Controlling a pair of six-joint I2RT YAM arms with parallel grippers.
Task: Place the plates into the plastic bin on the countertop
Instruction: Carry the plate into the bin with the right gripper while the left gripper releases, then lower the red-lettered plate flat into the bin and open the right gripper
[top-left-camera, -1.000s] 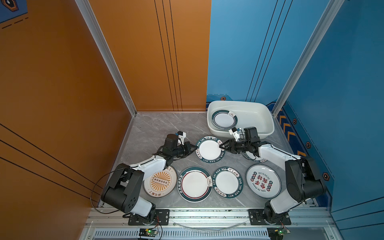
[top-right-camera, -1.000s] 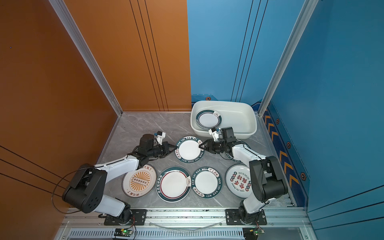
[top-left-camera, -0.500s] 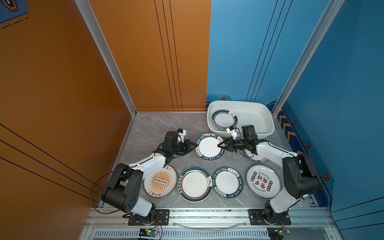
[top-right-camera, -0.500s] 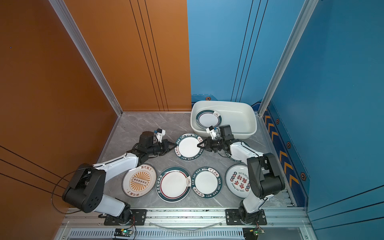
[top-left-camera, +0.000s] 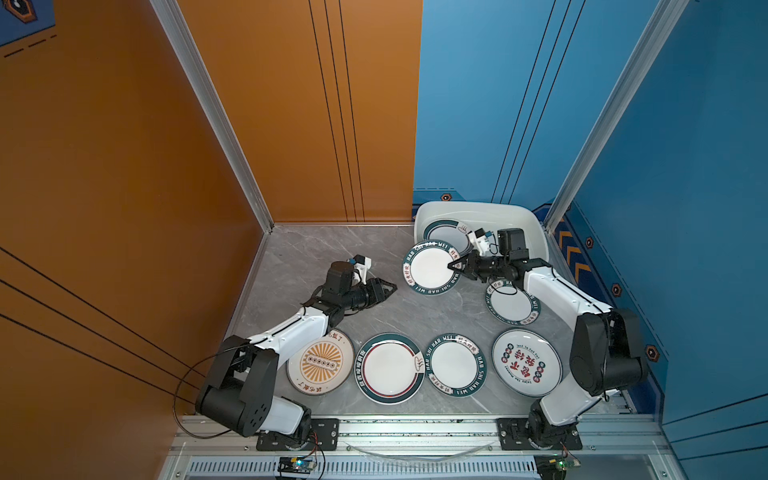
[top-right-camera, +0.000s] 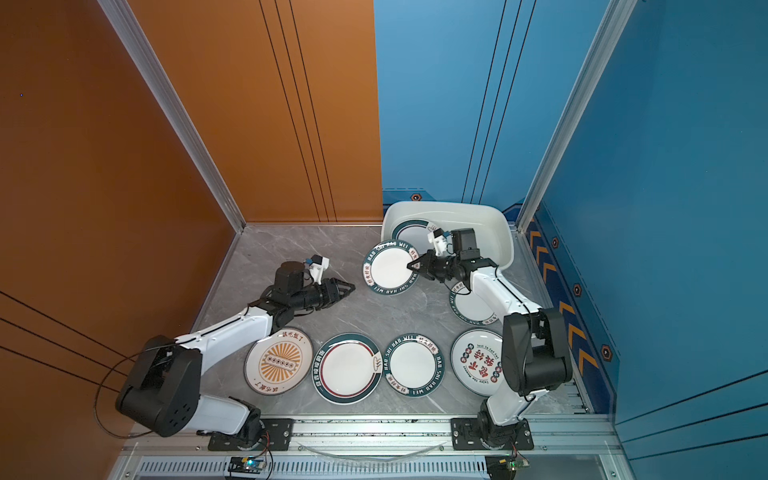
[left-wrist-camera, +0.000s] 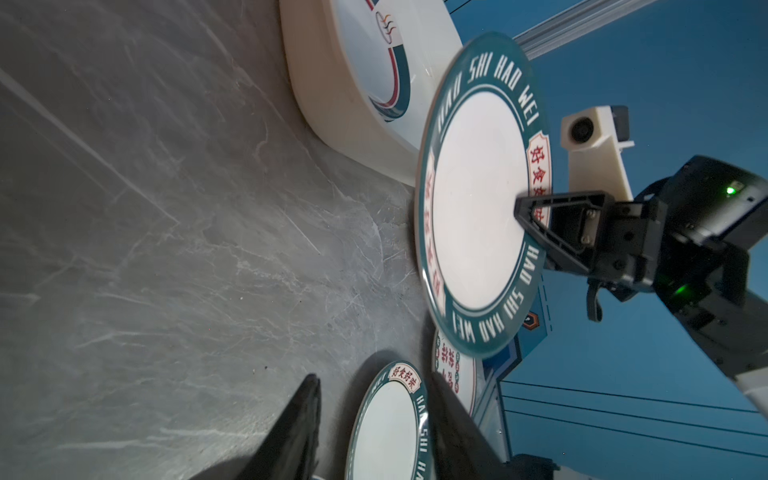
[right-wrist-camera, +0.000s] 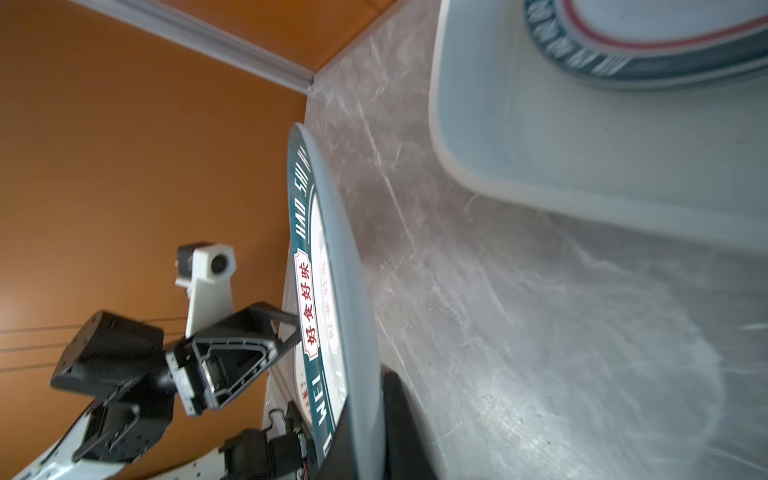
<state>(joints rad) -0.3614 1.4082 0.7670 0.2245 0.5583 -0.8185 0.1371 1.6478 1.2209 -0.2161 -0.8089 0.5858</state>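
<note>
The grey marbled bench (top-left-camera: 316, 257) spreads under both my arms. At its back right stands the white plastic bin (top-left-camera: 515, 218), with one green-rimmed plate (top-left-camera: 442, 230) lying flat in its left end.

Five plates lie flat on the bench. Along the front, from left to right, are the sunburst plate (top-left-camera: 322, 363), the red-ringed plate (top-left-camera: 388, 368), a lettered plate (top-left-camera: 455, 365) and the red-character plate (top-left-camera: 525, 361). Behind them a second lettered plate (top-left-camera: 509, 307) sits partly under my right arm.

A sixth, the held plate (top-left-camera: 428, 268), is dark green at the rim with white lettering. It is tilted and lifted at the bin's left front corner. In both top views its far edge overlaps the bin's rim.

My right gripper (top-left-camera: 454, 266) is clamped tight on this plate's right rim. The left wrist view shows one finger (left-wrist-camera: 540, 208) lying on the upper face.

My left gripper (top-left-camera: 390, 290) hangs well above bare bench to the left of that plate, clear of it. Its jaws are partly parted and hold nothing.
</note>
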